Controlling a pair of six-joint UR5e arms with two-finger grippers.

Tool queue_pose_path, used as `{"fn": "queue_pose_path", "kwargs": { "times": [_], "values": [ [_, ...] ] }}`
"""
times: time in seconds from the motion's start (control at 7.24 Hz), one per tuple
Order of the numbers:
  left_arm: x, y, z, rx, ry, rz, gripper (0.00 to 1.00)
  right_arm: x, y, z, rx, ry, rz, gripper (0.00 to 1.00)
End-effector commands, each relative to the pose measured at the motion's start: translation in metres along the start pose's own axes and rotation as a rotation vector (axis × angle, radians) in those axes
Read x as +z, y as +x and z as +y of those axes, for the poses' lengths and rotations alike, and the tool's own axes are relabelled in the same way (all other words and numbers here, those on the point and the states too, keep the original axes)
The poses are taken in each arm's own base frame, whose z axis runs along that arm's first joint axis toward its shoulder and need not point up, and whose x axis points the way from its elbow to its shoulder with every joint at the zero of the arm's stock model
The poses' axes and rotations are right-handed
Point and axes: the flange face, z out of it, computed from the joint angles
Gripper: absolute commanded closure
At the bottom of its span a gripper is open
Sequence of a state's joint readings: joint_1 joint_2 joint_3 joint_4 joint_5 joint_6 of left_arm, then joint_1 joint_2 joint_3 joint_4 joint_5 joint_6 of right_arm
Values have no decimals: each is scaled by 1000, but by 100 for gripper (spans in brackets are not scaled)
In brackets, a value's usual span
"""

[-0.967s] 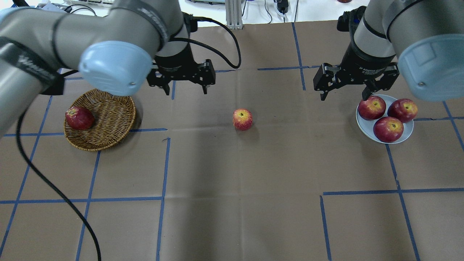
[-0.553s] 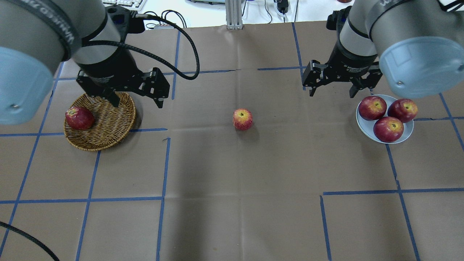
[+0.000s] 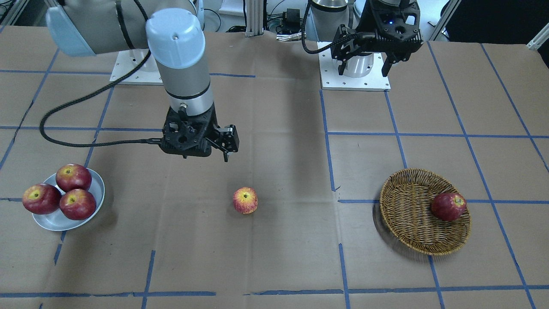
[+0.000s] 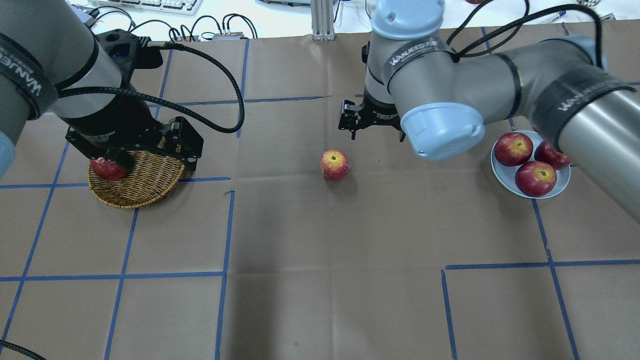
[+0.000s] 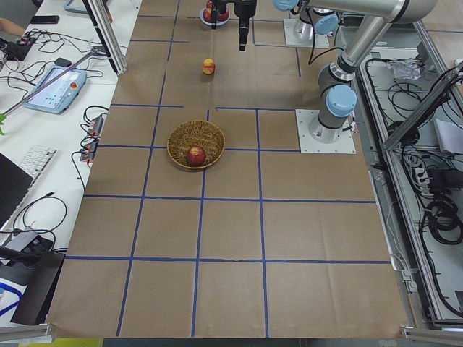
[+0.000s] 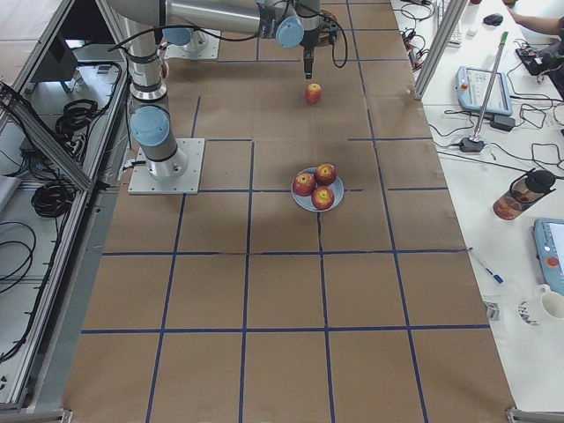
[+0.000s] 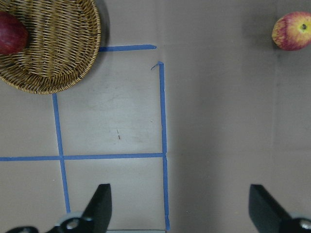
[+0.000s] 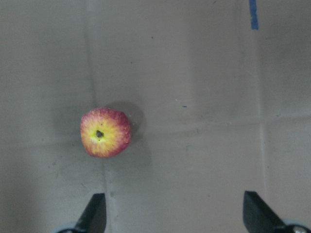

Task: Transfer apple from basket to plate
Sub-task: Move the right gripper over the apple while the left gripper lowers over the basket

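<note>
The apple (image 4: 334, 164), pinkish-red with a yellow stem end, stands upright on the bare table at the centre, also in the front view (image 3: 245, 200). My right gripper (image 4: 376, 134) is open and empty, hovering just behind it. In the right wrist view the apple (image 8: 105, 132) lies ahead of the left finger (image 8: 95, 216). The wicker basket (image 4: 145, 186) sits at the left, and the plate (image 4: 505, 177) at the right. My left gripper (image 4: 157, 159) is open and empty, raised high over the basket's far side in the top view; the front view shows it (image 3: 363, 71) up near the base.
A dark red apple (image 4: 105, 169) lies in the basket, at its left side. Three dark red apples (image 4: 536, 178) fill the plate. Blue tape lines cross the brown paper table. The left arm's black cable (image 4: 220, 70) loops behind the basket.
The right gripper swung from beside the plate leftward to behind the centre apple. The left gripper moved from centre-left over to the basket. Both stayed open; no apple moved.
</note>
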State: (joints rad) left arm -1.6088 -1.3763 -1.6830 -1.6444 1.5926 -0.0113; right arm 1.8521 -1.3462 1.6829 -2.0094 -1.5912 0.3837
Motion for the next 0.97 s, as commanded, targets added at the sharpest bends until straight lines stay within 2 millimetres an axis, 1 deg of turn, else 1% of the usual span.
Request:
{"fn": "queue_pose_path", "kwargs": {
  "times": [0.0, 0.14, 0.28, 0.41, 0.55, 0.69, 0.83],
  "values": [
    [-3, -1, 6, -2, 2, -1, 1, 58, -54, 6, 2, 23, 4, 0],
    [-1, 0, 4, -1, -1, 5, 1, 81, -69, 6, -12, 20, 4, 0],
    [4, 0, -1, -2, -12, 8, 1, 107, -73, 3, -15, 3, 17, 0],
    [5, 2, -1, -2, -13, 12, 1, 136, -70, -2, -17, 19, 67, 0],
    [4, 1, 0, -5, -12, 11, 1, 150, -71, -4, -16, 8, 78, 0],
    [4, 1, 0, -5, -10, 11, 1, 155, -71, -2, -19, -4, 79, 0],
    [6, 2, -1, -5, -15, 11, 1, 166, -72, -2, -21, -21, 80, 0]
  ]
}}
